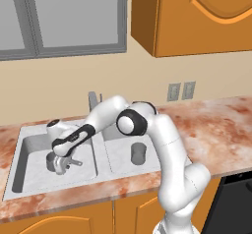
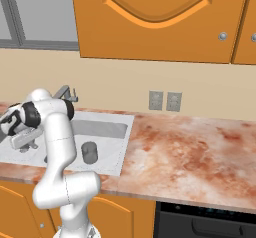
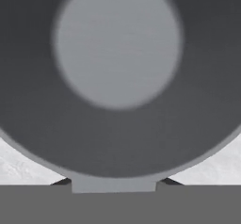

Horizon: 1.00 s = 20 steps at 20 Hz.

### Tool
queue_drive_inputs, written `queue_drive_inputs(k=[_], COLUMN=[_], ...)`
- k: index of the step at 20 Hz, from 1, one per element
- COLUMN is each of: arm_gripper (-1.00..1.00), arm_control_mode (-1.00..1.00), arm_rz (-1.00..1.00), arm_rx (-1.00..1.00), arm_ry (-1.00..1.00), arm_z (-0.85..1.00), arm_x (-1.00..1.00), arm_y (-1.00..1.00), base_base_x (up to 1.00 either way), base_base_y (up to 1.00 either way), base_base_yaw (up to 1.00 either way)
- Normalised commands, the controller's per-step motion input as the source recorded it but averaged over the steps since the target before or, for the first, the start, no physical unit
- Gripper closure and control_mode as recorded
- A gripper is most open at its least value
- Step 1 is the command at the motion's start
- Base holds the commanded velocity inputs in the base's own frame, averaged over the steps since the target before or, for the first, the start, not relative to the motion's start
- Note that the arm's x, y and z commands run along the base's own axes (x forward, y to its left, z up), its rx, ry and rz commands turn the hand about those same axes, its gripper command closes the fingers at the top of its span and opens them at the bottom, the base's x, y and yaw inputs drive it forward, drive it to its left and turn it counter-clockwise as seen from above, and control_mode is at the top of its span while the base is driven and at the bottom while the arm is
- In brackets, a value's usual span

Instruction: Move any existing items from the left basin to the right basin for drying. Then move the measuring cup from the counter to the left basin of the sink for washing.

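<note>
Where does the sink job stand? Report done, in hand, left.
Done: dark grey cylindrical tumbler stands in the right basin. In hand: gripper, low in the left basin, shut on the grey-blue measuring cup. Left: release it there.

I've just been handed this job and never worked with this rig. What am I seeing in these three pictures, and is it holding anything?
It is a white robot arm on a base that can drive, working at a two-bowl sink set in a mottled orange counter. Two pictures come from cameras on the base, behind the arm to its left and right. The third looks along the hand. The gripper is low in the left basin, closed on the measuring cup, whose round inside looms in the hand view; its stick handle juts sideways. The grey tumbler stands in the right basin.
</note>
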Motion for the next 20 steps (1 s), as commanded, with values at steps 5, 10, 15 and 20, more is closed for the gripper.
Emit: queue_drive_inputs(k=[5, 10, 15, 20], arm_gripper=[1.0, 1.0, 1.0, -1.0], arm_control_mode=[-1.0, -1.0, -1.0, -1.0], arm_rz=[0.0, 0.0, 0.02, 0.02], arm_rx=[0.01, 0.02, 0.02, 0.0], arm_ry=[0.13, 0.09, 0.03, 0.1], arm_z=[-0.21, -0.21, -0.26, -0.2], arm_x=[0.13, 0.08, 0.01, 0.0], arm_y=[0.17, 0.15, 0.1, 0.14], base_base_x=[0.0, 0.0, 0.0, 0.0], base_base_y=[0.0, 0.0, 0.0, 0.0], base_base_yaw=[0.0, 0.0, 0.0, 0.0])
